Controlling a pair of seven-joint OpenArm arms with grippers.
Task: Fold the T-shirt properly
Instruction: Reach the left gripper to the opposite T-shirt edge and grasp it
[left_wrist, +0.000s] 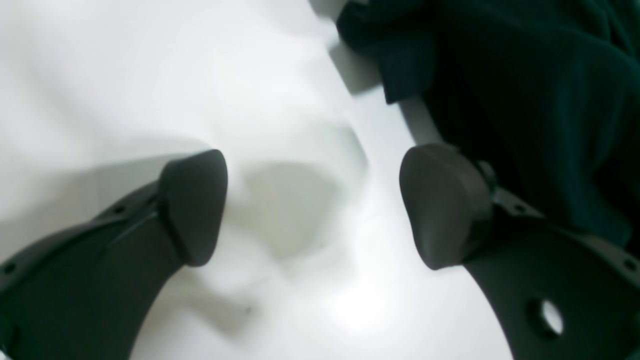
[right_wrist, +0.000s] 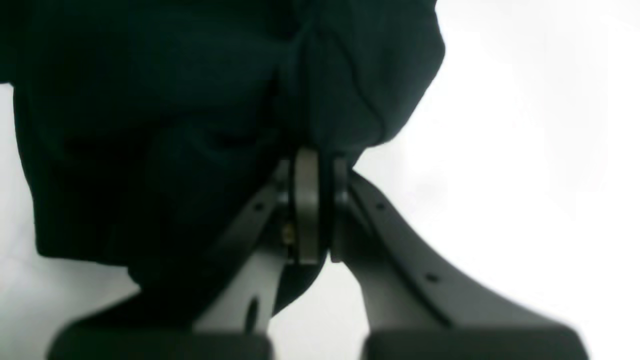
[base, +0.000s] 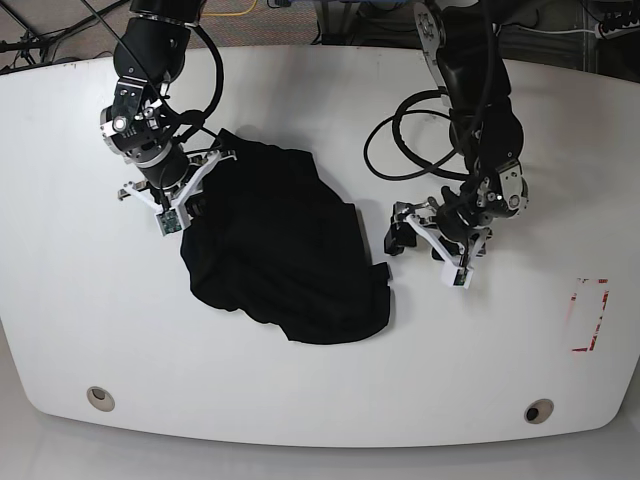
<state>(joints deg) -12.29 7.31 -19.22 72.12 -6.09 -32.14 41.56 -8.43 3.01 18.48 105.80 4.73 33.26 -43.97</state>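
Observation:
The black T-shirt (base: 280, 250) lies crumpled in a heap on the white table (base: 300, 400), left of centre. My right gripper (base: 197, 200) is at the shirt's upper left edge. In the right wrist view it (right_wrist: 320, 165) is shut on a bunched fold of the T-shirt (right_wrist: 175, 100). My left gripper (base: 400, 233) is just right of the shirt's right edge. In the left wrist view it (left_wrist: 312, 200) is open and empty over bare table, with the T-shirt (left_wrist: 525, 75) beside and beyond its right finger (left_wrist: 445, 205).
A loop of black cable (base: 410, 140) hangs by the left arm. A red marking (base: 590, 315) is at the table's right side. Two round holes (base: 100, 398) (base: 538, 411) sit near the front edge.

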